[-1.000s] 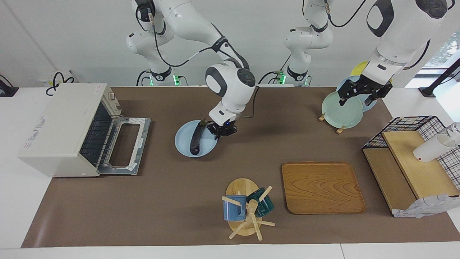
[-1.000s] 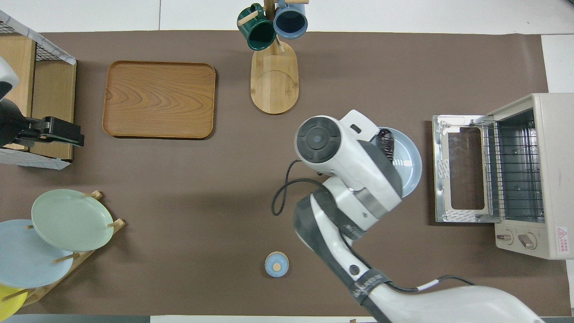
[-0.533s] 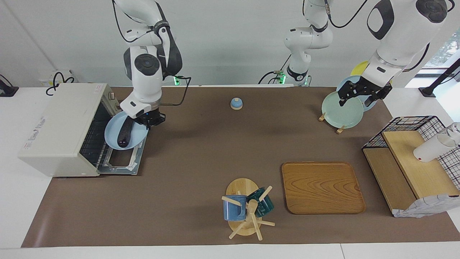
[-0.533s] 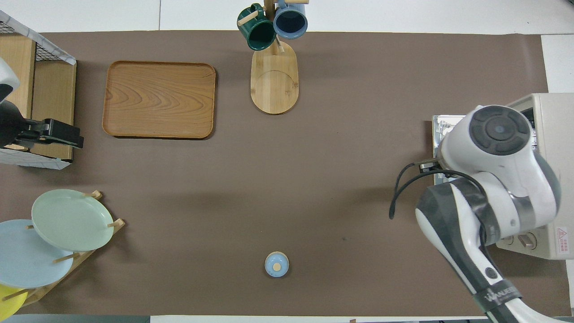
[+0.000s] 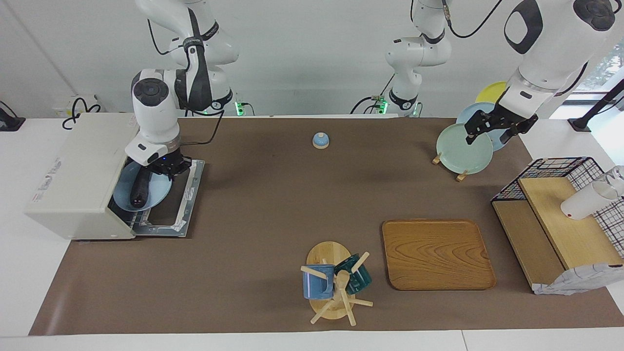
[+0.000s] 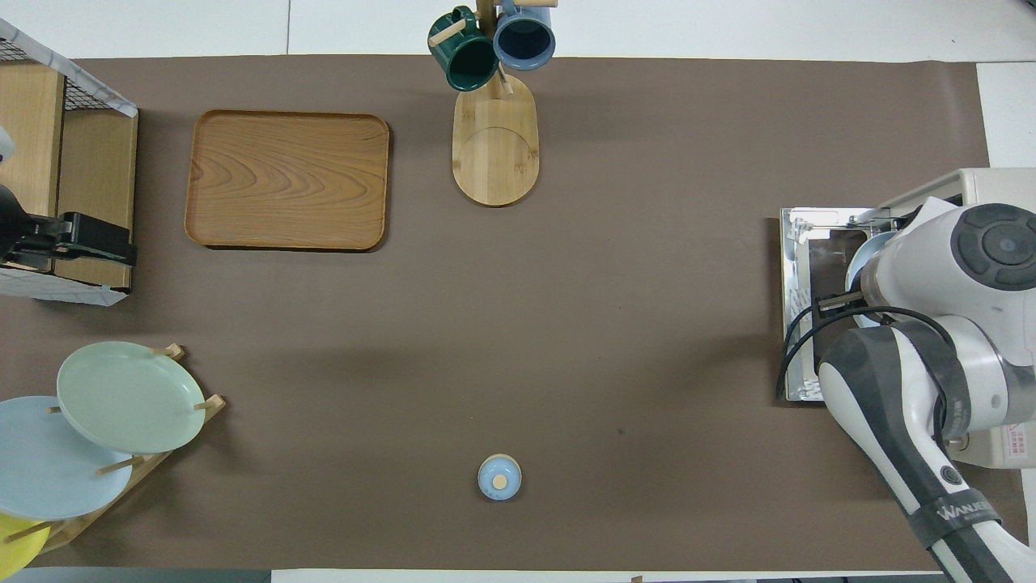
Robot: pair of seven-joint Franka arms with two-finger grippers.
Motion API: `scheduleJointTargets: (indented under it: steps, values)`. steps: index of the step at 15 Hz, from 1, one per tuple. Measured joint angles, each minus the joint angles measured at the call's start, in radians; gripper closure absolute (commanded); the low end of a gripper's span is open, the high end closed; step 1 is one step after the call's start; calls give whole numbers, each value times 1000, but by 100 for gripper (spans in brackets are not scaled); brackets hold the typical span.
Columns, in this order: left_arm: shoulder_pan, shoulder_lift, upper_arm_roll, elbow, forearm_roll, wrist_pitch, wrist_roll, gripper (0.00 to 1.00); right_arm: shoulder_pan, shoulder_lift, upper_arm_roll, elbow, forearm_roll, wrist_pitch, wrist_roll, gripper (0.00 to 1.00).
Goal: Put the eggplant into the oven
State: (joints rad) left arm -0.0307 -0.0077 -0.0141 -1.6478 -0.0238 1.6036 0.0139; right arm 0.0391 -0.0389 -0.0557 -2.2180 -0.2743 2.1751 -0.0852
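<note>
Nearest the robots, the right gripper [image 5: 168, 167] is clenched on the rim of a blue plate [image 5: 156, 191], and the eggplant [image 5: 140, 189] lies along that plate. The plate hangs at the mouth of the oven [image 5: 78, 175], which stands at the right arm's end of the table. It is over the inner edge of the lowered door [image 5: 187, 204], and its edge toward the oven looks already past the opening. In the overhead view the right arm covers nearly all of this; only a sliver of the plate's rim shows beside the wrist.

So the carrying looks nearly done. By my judgement what is left is to push the plate the rest of the way onto the rack, let it go, and draw the arm out clear of the door. Whether the plate already rests on the rack cannot be told here.

Near the middle of the table, close to the robots, sits a small blue knob [image 5: 320, 141]. The left gripper [image 5: 496, 128] waits over a plate rack [image 5: 460, 148] at the left arm's end; it is released.

Farther out lie a wooden tray [image 5: 438, 254] and a wire shelf [image 5: 555, 214]. Farthest from the robots stands a mug tree [image 5: 334, 287].
</note>
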Motion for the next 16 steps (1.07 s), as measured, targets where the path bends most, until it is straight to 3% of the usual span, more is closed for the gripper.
scheduleJointTargets:
  steps: [5,8,10,12,14,15,16]
  values:
    - [-1,0,-2,0,0,0,0,0,-55,1,3,-32,0,45,-52,100]
    - [-4,1,-4,0,0,0,0,0,-55,1,6,-33,0,45,-51,88]
    - [-4,1,-4,0,0,0,0,0,-55,1,7,-33,0,45,-51,65]
    - [-4,1,-4,0,2,0,0,0,-53,0,9,-25,0,22,-51,57]
    - [-4,2,-4,0,13,0,0,0,-36,-1,14,17,6,-42,-51,57]
    - [-4,2,-4,0,15,0,0,0,-15,-1,15,44,23,-70,-51,61]
    - [-5,2,-4,0,17,-1,0,0,7,0,18,65,50,-85,-46,72]
